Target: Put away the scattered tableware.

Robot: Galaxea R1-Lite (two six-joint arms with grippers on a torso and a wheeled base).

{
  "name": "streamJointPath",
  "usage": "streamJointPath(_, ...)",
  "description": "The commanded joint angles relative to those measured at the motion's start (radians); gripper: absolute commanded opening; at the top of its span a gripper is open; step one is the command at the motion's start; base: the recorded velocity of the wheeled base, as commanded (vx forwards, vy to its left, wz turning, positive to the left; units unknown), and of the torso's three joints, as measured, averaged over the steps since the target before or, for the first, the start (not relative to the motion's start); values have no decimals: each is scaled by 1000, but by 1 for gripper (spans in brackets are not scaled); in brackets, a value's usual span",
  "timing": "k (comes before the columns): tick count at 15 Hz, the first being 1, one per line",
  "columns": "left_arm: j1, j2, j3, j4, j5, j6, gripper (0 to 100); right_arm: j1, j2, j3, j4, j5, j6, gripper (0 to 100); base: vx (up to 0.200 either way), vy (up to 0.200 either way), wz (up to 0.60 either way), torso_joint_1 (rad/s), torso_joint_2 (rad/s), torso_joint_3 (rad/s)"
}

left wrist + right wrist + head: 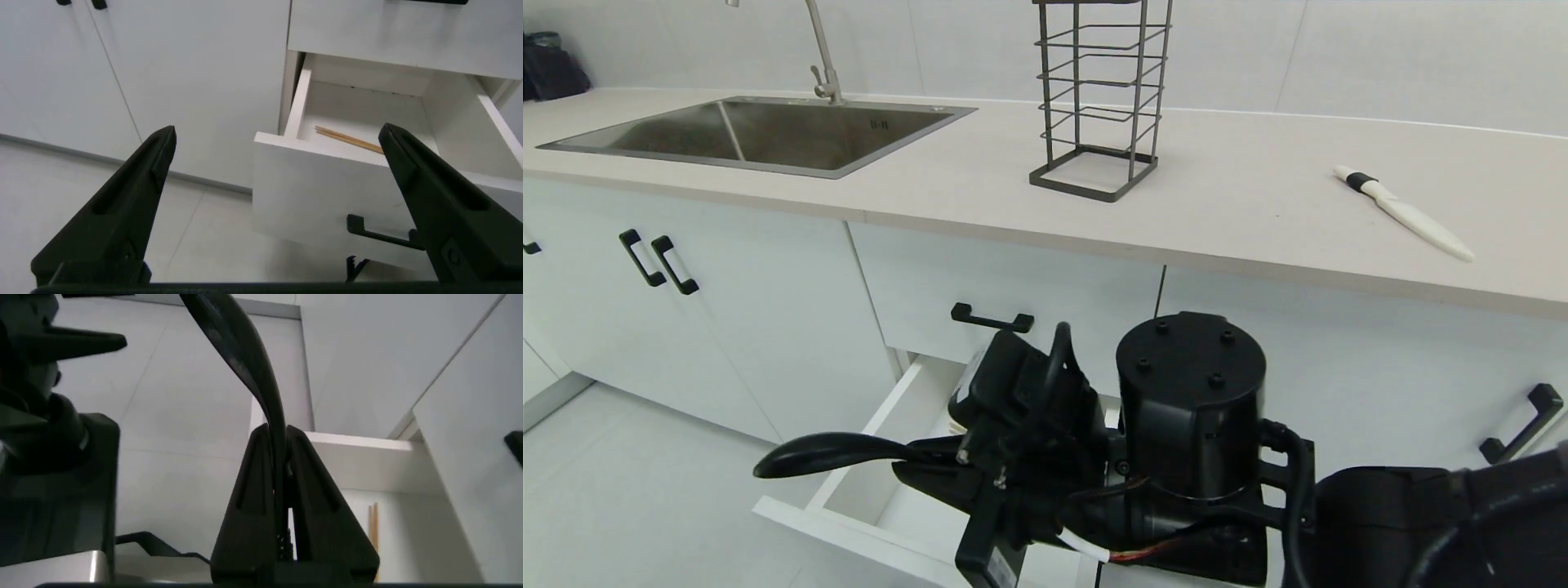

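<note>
Black spoon point(825, 453) clenched in right end effector point(280, 437), bowl jutting past its tips, left end effector point(278, 135) released, facing open drawer point(327, 188)

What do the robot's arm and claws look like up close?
All matte black. The left claw has two long tapering fingers; the right claw matches. The right arm has a fat cylindrical joint with four bolt heads, looped black cables and a red-and-white wire.
</note>
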Motion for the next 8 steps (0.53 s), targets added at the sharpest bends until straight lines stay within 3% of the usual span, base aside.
streamJointPath(1, 0, 1, 0, 1, 0, 0, 100, -35, -45, 42, -15, -19, 7, 0, 0, 0, 0, 0, 0, 0)
streamJointPath(3, 0, 1, 0, 1, 0, 0, 100, -55, -58, 82, -16, -48, 4, 0, 0, 0, 0, 0, 0, 0)
streamJointPath(8, 0, 1, 0, -1, 0, 0, 100, -45, 70, -73, 1, -86, 4, 0, 0, 0, 0, 0, 0, 0)
